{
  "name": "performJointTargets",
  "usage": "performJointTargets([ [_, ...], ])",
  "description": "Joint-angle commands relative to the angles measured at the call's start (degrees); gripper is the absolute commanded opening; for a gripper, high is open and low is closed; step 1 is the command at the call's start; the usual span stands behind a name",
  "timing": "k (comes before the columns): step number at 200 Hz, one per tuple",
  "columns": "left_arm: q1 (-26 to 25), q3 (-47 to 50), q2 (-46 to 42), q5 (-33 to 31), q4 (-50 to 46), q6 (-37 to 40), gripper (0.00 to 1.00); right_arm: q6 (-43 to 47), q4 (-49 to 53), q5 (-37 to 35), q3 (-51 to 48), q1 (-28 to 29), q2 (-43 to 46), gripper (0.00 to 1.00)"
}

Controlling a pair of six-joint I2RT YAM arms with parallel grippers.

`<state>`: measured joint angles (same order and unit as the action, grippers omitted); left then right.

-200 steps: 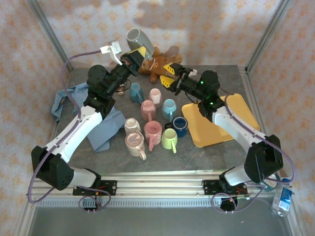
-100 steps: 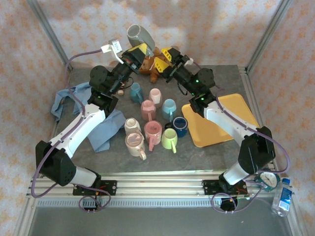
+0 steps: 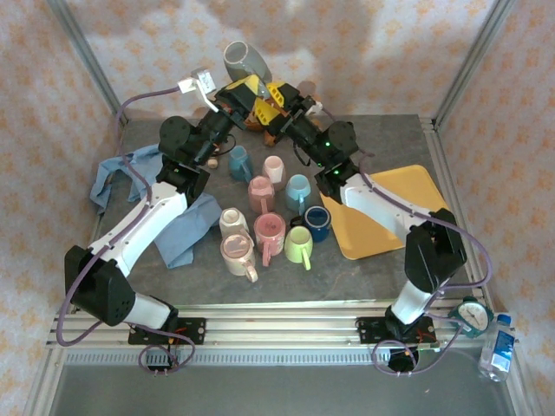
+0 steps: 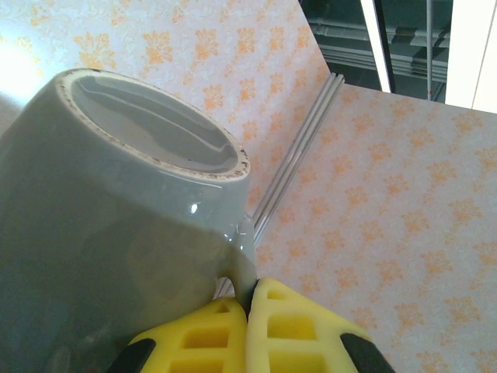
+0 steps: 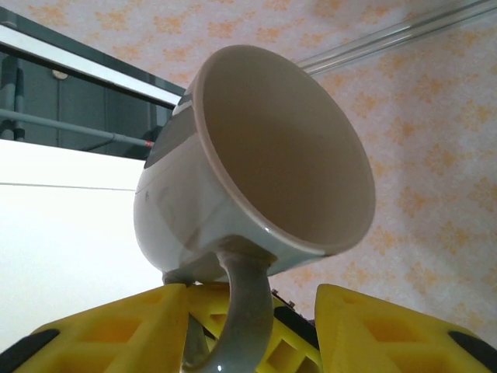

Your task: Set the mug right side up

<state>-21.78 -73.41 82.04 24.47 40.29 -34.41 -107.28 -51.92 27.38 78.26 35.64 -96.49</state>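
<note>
Above the far edge of the counter (image 3: 381,269), top view: grey mug (image 3: 245,62) aloft, base tilted up and away; my left jaws beneath it, right jaws just beside.
Left wrist view: my left jaws pinched tight on the mug (image 4: 116,233) handle; foot ring (image 4: 155,128) uppermost.
Right wrist view: mug (image 5: 264,155) mouth faces me; handle (image 5: 242,311) hangs between my right jaws, half parted, gripping nothing.
Judgement: handle lies within my right jaws; close there.

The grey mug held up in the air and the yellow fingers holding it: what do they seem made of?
The grey mug looks like glazed ceramic: a glossy wall with highlights, and a rough, speckled ring around its base. The yellow fingers look like matte plastic, perhaps printed, with lattice-like openings.
</note>
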Motion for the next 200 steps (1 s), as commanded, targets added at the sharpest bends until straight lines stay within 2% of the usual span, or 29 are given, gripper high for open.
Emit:
performJointTargets([
  [1,-0.45,-2.05,-0.9,0.1,6.69,2.29,0.0,-20.85,-3.68,-1.49,3.53,0.74,-0.05,0.45],
  [26,-0.41,-1.45,-1.09,-0.01,6.89,2.16,0.0,-20.95,-3.26,-1.72,4.52,1.04,-0.29,0.43],
  [53,-0.41,-0.67,-1.72,-0.25,7.29,2.28,0.0,-20.95,-2.54,-2.17,3.39,1.02,0.18,0.33],
  [74,-0.46,0.01,-2.42,0.1,7.24,2.34,0.0,-21.03,-2.0,-2.97,2.34,1.08,0.64,0.29],
  [100,-0.43,1.1,-3.21,0.54,6.71,1.58,0.0,-19.65,-1.54,-3.04,2.65,1.01,0.58,0.19],
  [142,-0.46,4.2,-6.35,0.78,1.4,1.8,0.0,-11.55,-1.38,-5.57,1.9,0.93,1.49,0.0],
  [169,-0.45,4.85,-8.71,0.76,-4.78,2.75,0.21,-3.75,-1.98,-5.48,1.92,-0.1,2.21,0.0],
  [200,-0.38,5.74,-10.18,0.46,-8.37,2.69,0.4,4.78,-1.62,-6.55,0.43,-0.6,3.75,0.0],
])
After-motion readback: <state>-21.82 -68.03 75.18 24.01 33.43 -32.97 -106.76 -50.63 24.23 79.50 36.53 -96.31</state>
